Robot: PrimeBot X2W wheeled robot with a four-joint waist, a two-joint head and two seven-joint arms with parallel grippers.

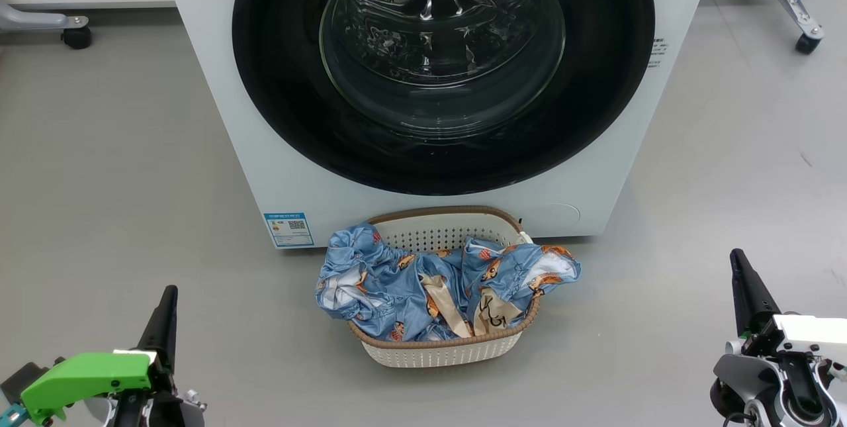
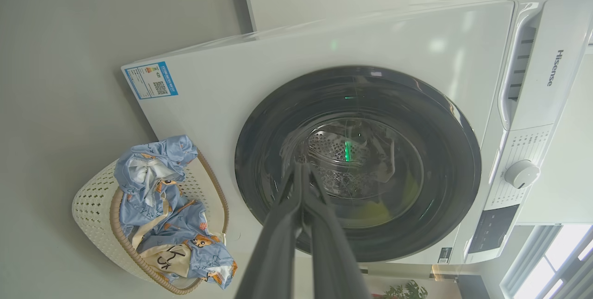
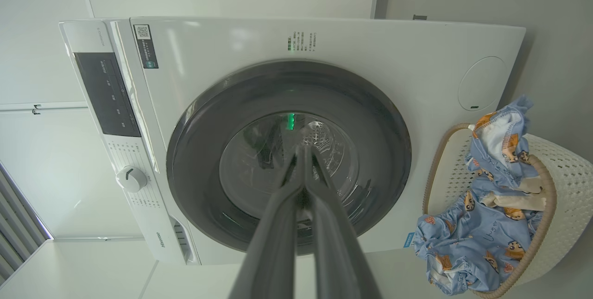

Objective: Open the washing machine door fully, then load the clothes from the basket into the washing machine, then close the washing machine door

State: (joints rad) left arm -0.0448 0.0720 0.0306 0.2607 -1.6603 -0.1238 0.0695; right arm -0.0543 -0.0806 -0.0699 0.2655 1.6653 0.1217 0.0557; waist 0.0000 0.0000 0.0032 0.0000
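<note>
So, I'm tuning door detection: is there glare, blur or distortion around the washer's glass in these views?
Head view: sharp, with wavy reflections across the washing machine door glass. Left wrist view: wide-angle bows the washing machine outline; a green glint sits on the glass. Right wrist view: same bowing and glint; right hand looks soft up close.

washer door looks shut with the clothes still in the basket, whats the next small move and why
Probably raise one tool to the door and start pulling it open: it is closed, the clothes lie in the basket, and the left tool and right tool hang low, shut, well short of it.
</note>
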